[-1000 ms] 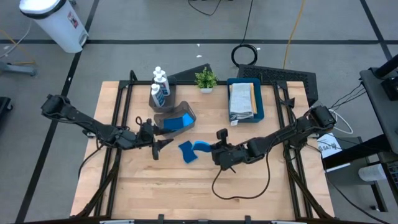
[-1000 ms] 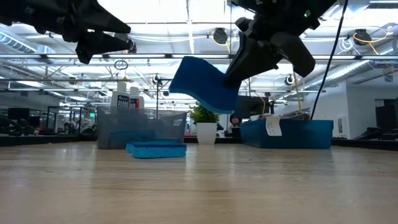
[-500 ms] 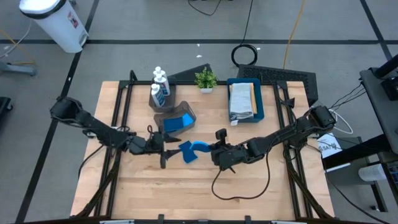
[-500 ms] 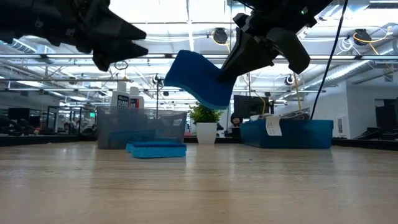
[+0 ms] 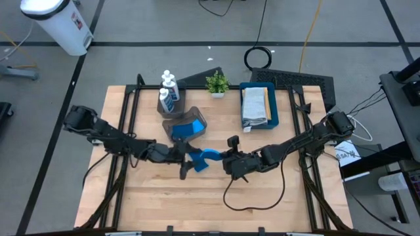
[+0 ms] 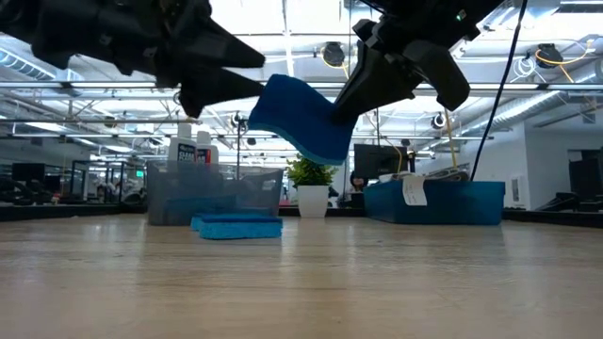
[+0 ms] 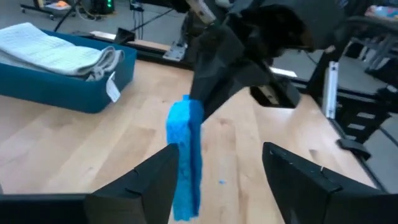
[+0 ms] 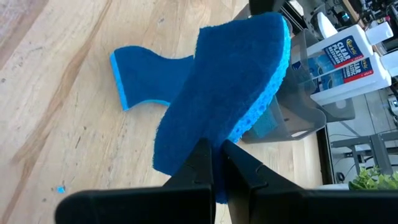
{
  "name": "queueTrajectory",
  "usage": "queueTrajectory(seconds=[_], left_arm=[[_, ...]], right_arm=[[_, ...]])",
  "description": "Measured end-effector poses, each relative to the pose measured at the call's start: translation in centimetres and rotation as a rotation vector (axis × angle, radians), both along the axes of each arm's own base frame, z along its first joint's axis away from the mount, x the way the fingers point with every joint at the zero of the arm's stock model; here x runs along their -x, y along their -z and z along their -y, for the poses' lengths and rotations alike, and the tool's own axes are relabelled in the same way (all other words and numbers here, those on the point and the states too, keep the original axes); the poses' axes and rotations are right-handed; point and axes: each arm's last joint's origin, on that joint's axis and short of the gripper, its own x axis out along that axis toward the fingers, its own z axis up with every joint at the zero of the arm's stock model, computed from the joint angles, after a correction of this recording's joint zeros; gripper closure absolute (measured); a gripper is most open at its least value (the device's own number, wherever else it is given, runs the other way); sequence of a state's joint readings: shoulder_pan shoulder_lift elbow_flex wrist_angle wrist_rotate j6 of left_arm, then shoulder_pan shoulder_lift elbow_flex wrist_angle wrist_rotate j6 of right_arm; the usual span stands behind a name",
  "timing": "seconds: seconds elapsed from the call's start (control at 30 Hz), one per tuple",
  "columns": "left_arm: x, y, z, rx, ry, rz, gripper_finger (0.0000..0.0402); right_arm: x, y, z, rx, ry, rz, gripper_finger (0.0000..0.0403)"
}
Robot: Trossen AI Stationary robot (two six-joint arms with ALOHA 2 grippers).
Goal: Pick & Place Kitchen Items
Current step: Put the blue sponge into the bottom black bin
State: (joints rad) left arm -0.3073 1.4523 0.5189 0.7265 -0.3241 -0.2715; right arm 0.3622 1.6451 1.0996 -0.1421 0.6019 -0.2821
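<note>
While right fingers (image 8: 214, 163) pinch sponge (image 8: 224, 87) edge aloft, left fingers (image 7: 217, 180) spread nr it.

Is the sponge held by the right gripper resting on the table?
No, the low view shows the sponge held in the air by the right gripper.

My right gripper (image 8: 214, 163) is hiding the near end of the sponge (image 8: 227, 93) I am holding. That sponge is covering part of the second sponge (image 8: 140, 74) lying on the bench (image 8: 56, 112). The bottles (image 8: 348, 53) are running off the right wrist picture's edge. In the low view, the grey bin (image 6: 215, 195) is blocking most of the bottles behind it.
</note>
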Motion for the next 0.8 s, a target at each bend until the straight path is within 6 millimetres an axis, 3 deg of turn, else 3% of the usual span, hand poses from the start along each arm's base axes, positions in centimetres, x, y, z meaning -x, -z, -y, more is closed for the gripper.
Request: queueTrajectory(seconds=[0.37, 0.63, 0.8], left_arm=[[-1.3, 0.7, -1.3, -0.025, -0.072, -0.048, 0.0091], [-1.4, 0.6, -1.7, -0.014, -0.086, -0.039, 0.0089], [-1.4, 0.6, -1.4, 0.023, 0.011, -0.042, 0.0098]], right_arm=[[0.1, 0.0, -0.2, 0.0, -0.005, -0.003, 0.0403], [0.3, 0.0, -0.9, 0.011, -0.04, 0.0, 0.0403], [0.1, -0.3, -1.0, 0.007, -0.046, 0.03, 0.0403]])
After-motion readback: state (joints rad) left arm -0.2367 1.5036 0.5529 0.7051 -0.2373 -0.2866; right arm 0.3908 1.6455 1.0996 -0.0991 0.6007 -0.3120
